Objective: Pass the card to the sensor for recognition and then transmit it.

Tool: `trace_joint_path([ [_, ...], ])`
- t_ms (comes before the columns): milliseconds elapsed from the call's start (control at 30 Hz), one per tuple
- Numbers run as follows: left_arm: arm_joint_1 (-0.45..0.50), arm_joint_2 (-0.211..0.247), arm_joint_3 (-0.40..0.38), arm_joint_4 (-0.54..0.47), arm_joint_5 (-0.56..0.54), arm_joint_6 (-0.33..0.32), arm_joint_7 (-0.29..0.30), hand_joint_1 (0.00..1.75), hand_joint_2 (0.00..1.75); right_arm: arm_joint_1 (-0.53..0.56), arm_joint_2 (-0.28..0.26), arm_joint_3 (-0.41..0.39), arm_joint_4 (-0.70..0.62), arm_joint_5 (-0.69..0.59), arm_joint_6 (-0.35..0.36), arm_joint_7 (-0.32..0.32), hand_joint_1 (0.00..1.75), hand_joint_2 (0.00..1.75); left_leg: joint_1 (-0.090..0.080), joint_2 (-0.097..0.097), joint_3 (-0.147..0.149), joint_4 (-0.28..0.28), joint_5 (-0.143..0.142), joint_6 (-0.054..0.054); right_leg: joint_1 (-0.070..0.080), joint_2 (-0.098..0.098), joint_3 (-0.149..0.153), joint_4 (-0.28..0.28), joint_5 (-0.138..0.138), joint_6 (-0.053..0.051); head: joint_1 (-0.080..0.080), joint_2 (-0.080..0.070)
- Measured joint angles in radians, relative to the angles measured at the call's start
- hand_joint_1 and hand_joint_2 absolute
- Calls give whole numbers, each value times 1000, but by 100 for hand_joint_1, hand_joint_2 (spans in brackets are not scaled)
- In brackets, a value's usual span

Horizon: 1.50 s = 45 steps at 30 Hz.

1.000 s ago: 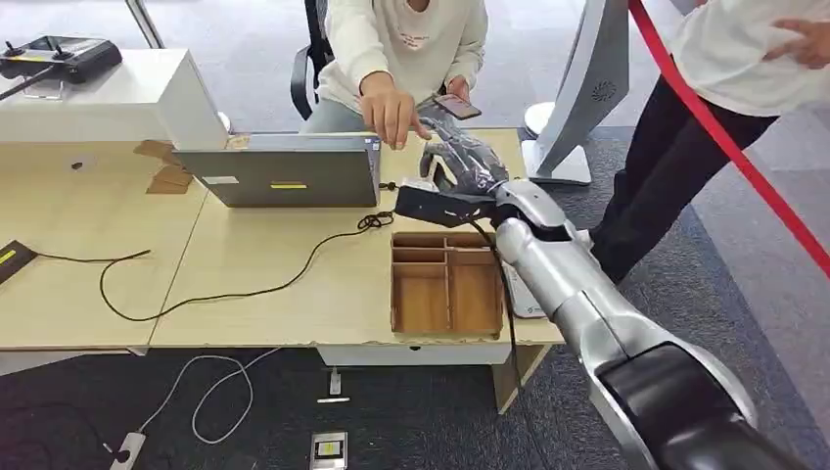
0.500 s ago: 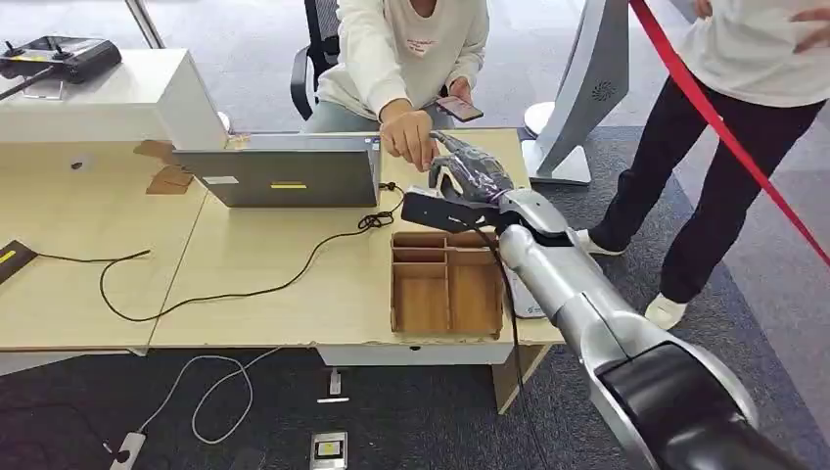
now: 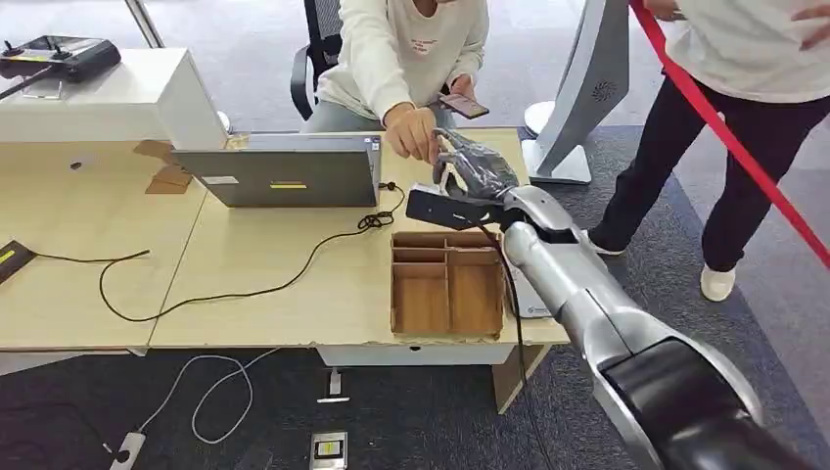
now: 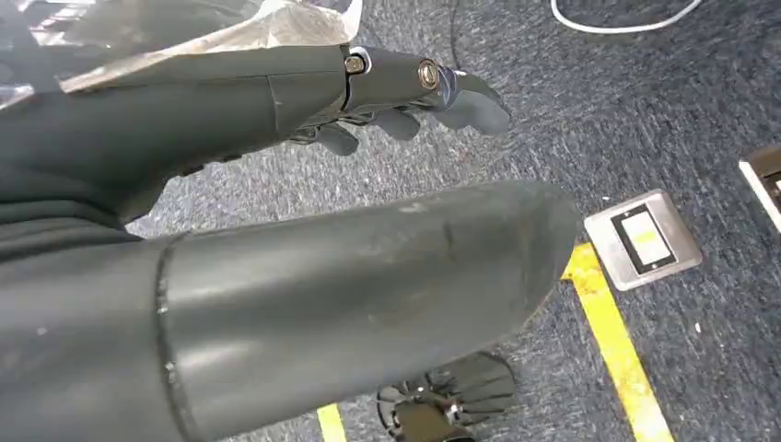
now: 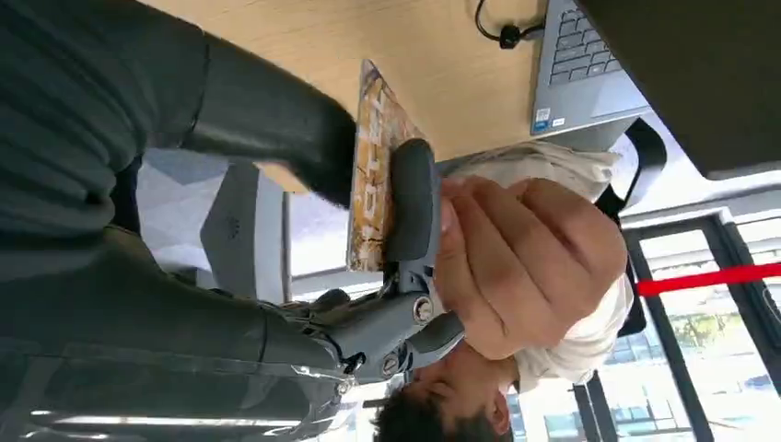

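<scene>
A card (image 5: pixel 371 175) with a yellow and brown print stands pinched between the thumb and a dark finger of my right hand (image 5: pixel 405 230). In the head view my right hand (image 3: pixel 472 166) reaches over the far right part of the desk (image 3: pixel 294 284), beside the laptop (image 3: pixel 279 171). A seated person's hand (image 3: pixel 413 132) meets my fingers there, and up close that person's hand (image 5: pixel 525 267) is right up against that dark finger. My left hand (image 4: pixel 405 87) hangs over the carpet with its fingers stretched out, holding nothing.
A wooden compartment tray (image 3: pixel 447 284) lies under my right forearm, with a flat white device (image 3: pixel 529 305) beside it at the desk's edge. A black cable (image 3: pixel 245 284) runs across the desk. A second person (image 3: pixel 754 117) stands at the right behind a red band (image 3: pixel 724 127).
The seated person's hand moved from the laptop's corner over to my right hand. My right hand shifted slightly right. The standing person stepped to the right.
</scene>
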Motion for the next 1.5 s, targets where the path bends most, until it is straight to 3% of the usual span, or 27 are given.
trace_joint_path([
  [500, 1, -10, 0, 8, -19, 14, 0, 0, 0, -6, -2, -3, 0, 21, -78, -2, 0, 175, 0, 0, 0, 0, 0, 0, 0, 0, 0, 0, 0, 0, 0, 0],
  [833, 18, -18, 26, 17, 0, 28, -23, 0, 0, -5, -14, -35, -41, -51, -125, -11, 0, 175, 0, 0, 0, 0, 0, 0, 0, 0, 0, 0, 0, 0, 0, 0],
  [1133, 47, -23, 72, 29, 27, 25, -33, 0, 0, 68, -64, -104, -249, -211, 17, 70, 0, 175, 0, 0, 0, 0, 0, 0, 0, 0, 0, 0, 0, 0, 0, 0],
  [1500, 60, -27, 137, 42, 93, 7, -29, 0, 0, 253, -186, -199, -534, -342, 119, 179, 0, 175, 0, 0, 0, 0, 0, 0, 0, 0, 0, -1, 0, 0, -1, 0],
])
